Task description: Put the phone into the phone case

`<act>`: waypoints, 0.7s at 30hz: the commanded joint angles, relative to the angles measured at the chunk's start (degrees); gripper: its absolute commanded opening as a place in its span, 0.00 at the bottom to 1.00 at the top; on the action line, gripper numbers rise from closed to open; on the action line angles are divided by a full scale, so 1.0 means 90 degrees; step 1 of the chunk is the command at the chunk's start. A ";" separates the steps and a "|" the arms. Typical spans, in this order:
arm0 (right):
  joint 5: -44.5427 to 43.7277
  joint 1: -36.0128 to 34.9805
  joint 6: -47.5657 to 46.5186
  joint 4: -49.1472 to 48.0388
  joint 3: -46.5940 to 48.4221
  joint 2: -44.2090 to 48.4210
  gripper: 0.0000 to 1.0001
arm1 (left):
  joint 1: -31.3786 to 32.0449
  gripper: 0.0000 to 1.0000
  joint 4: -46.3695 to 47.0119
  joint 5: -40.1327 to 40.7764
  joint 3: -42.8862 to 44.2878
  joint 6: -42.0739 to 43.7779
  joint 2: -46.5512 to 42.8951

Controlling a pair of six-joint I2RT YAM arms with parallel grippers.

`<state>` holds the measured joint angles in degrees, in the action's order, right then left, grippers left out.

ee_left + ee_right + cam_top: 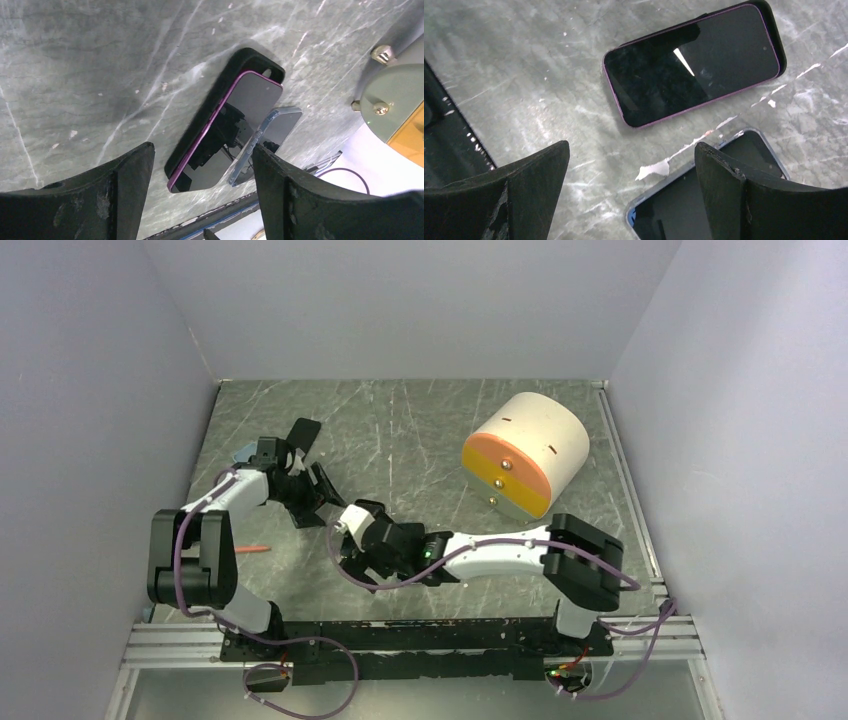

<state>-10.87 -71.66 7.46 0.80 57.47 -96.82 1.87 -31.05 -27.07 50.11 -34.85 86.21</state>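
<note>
Top external shows pale walls (pixel 400 300) around scratched grey table (pixel 420 430) holding phone (pixel 694 65).

The purple-edged phone (pixel 694 65) lay flat, dark screen up, on the black phone case (pixel 245 60) on the grey tabletop (pixel 524 75). The case's rim showed beyond one end and along one long side.

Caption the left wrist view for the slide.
Left gripper, jaws open, above a purple-rimmed phone lying on the black case, a clear-rimmed phone alongside.
</note>
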 commanded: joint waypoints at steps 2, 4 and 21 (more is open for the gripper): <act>-0.0807 -0.0073 -0.0260 0.0336 0.0838 -0.0489 0.99 | -0.0150 0.76 0.0235 -0.0357 -0.0122 0.0074 0.0207; -0.0832 -0.0076 -0.0264 0.0409 0.0976 -0.0681 0.99 | -0.0173 0.76 0.0257 -0.0544 -0.0116 0.0089 0.0371; -0.1515 -0.0072 -0.0534 0.0680 0.1415 -0.1593 0.92 | -0.0178 0.75 0.0208 -0.0675 -0.0129 0.0161 0.0569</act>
<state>-22.15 -72.69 4.01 6.46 67.72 -110.06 0.43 -29.58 -32.14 48.86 -34.52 91.70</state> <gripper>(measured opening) 0.945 0.762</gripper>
